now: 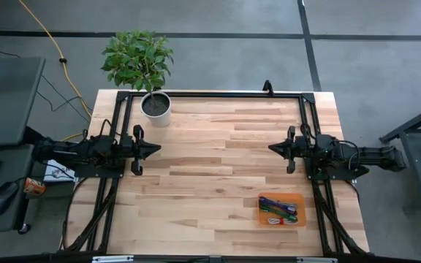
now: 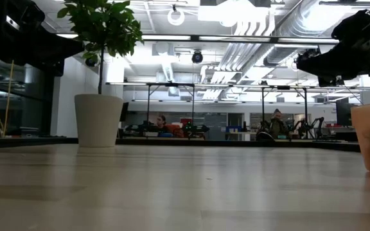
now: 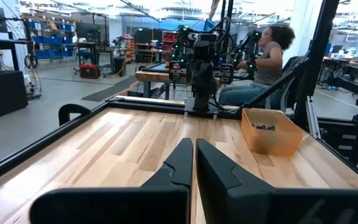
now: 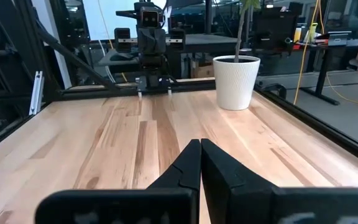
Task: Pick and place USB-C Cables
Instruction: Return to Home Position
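Note:
The USB-C cables [image 1: 281, 209] lie as small bundles of green, dark blue and white with red inside the flat orange tray [image 1: 299, 218] near the table's near right corner; the left wrist view shows them [image 3: 265, 127] just over the tray's wall [image 3: 271, 139]. My left gripper [image 1: 158, 149] hovers shut above the table's left side. My right gripper [image 1: 271, 148] hovers shut above the right side, on the far side of the tray. Both point toward the table's middle and touch nothing.
A white pot with a leafy plant [image 1: 156, 107] stands near the far left corner. A black frame [image 1: 218, 95] runs along the table's far and side edges. Bare wood [image 1: 210, 168] spreads between the two grippers. A person [image 3: 269, 53] sits beyond the table.

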